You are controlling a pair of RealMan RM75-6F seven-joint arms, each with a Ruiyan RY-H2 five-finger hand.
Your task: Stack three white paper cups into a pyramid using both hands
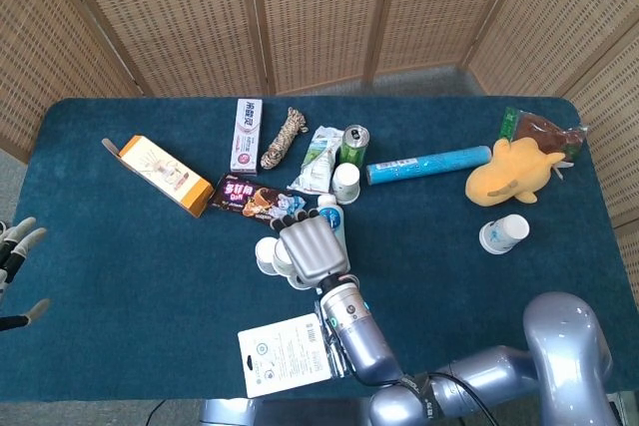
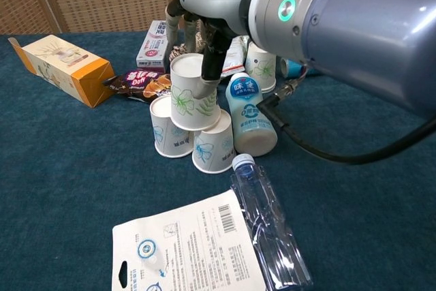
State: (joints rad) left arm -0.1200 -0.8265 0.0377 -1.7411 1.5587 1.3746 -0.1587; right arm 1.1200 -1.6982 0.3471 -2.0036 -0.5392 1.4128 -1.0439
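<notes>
Two white paper cups with a blue flower print stand upside down side by side, the left one (image 2: 169, 131) and the right one (image 2: 214, 144). A third cup (image 2: 191, 95) sits upside down across their tops, almost level. My right hand (image 2: 212, 26) reaches down from above and grips this top cup, with a finger (image 2: 211, 65) against its far side. In the head view my right hand (image 1: 312, 250) covers the stack, and only parts of the cups peek out. My left hand (image 1: 14, 256) hangs at the far left table edge, fingers apart and empty.
A white milk bottle (image 2: 251, 117) lies tight against the stack's right. A lying water bottle (image 2: 267, 226) and a white package (image 2: 187, 250) are in front. An orange box (image 2: 63, 69) and snack pack (image 2: 138, 81) lie to the left. Spare cups (image 1: 345, 183) (image 1: 503, 233) sit further off.
</notes>
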